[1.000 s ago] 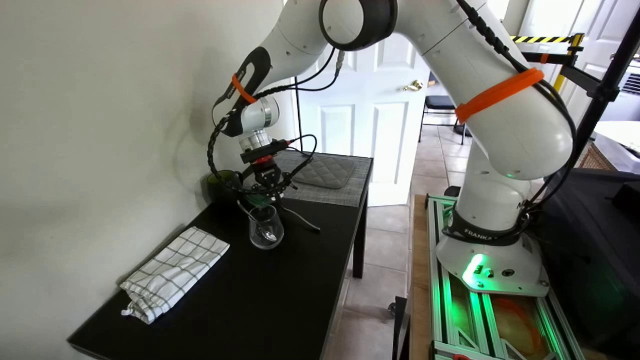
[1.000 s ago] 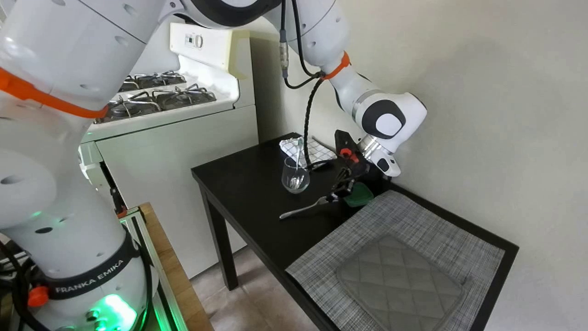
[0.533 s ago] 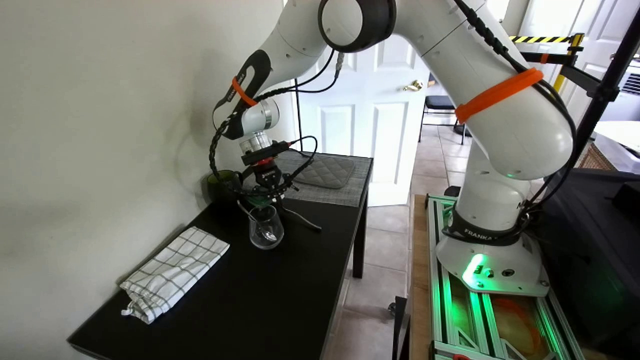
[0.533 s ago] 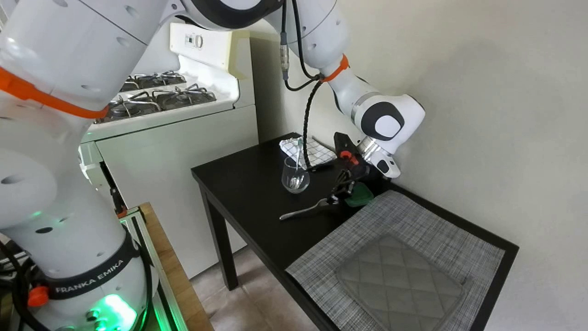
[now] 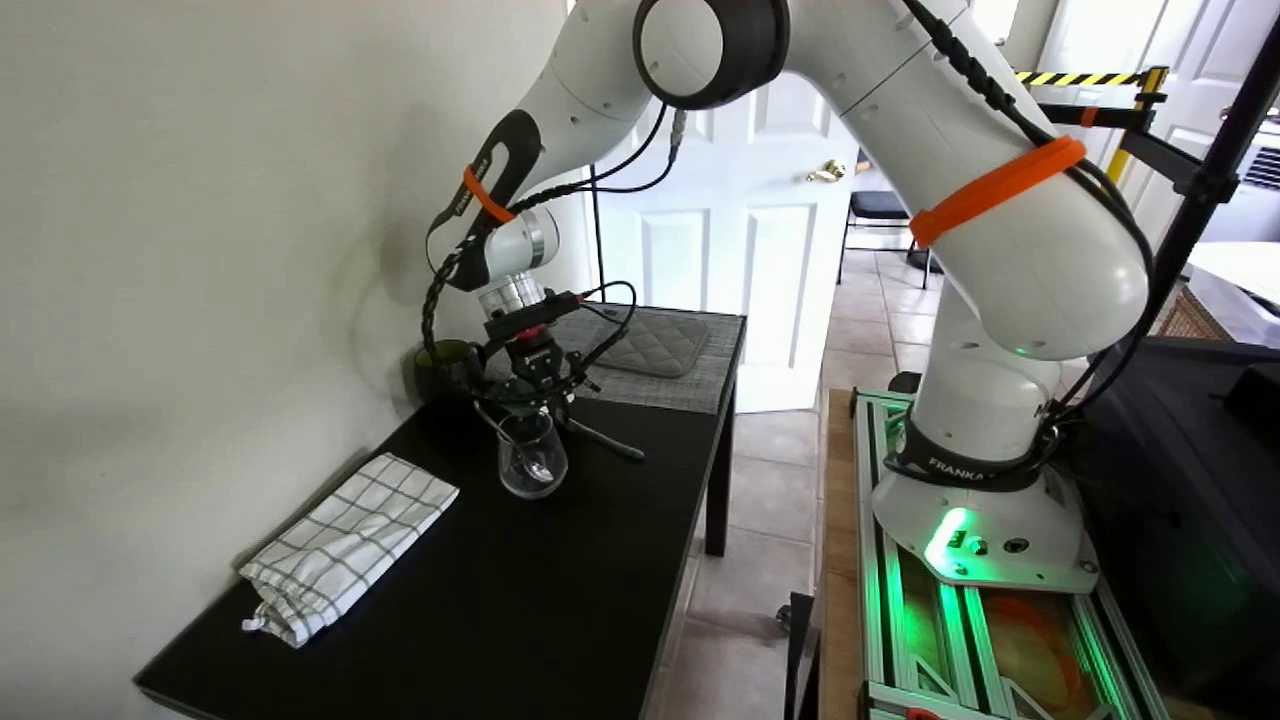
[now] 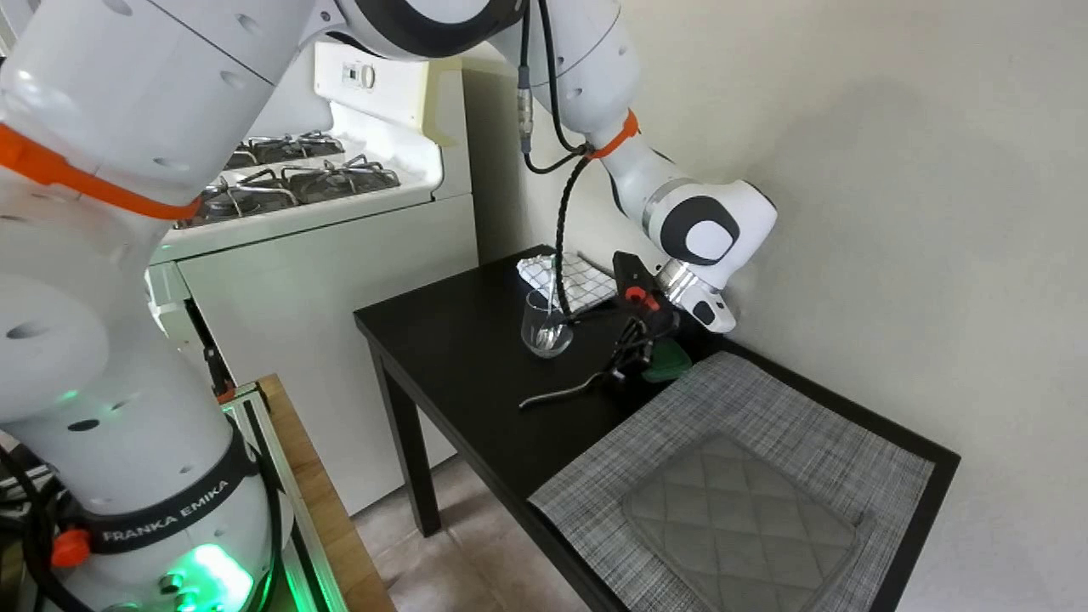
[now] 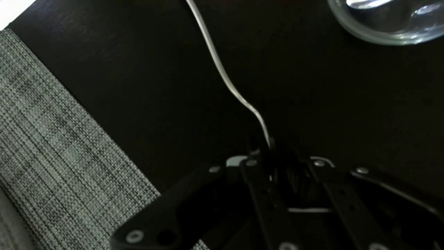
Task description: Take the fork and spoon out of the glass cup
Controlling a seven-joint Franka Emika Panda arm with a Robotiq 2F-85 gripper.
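**Fork out, spoon to go: 3 ways it could slip**

The fork [image 7: 222, 71] is out of the glass cup [image 5: 553, 445], its head hidden at the pincer [image 7: 277, 152] and its handle stretching away over the worktop [image 6: 459, 331]. Whether the handle end rests there or hangs just above, I cannot tell. The pincer is opening: it is dark there in the wrist view, but it no longer grips the fork and merely stands parted around it. The spoon [image 5: 538, 470] leans in the cup, bowl low, handle past the rim.

1st risk: the fork's wavy profile shows from above, so it seems to be on edge. Freed like that, it would probably topple flat, and skid if there is any drop. 2nd: the tines could hook the pincer as it lifts, dragging the fork along. 3rd: the cup looks light, and a sideways pull on that tilted spoon could tip it. The braided cable [image 6: 558, 238] runs right alongside the handle in an exterior view; depth is unclear, but if they are close, a swing could snag it.
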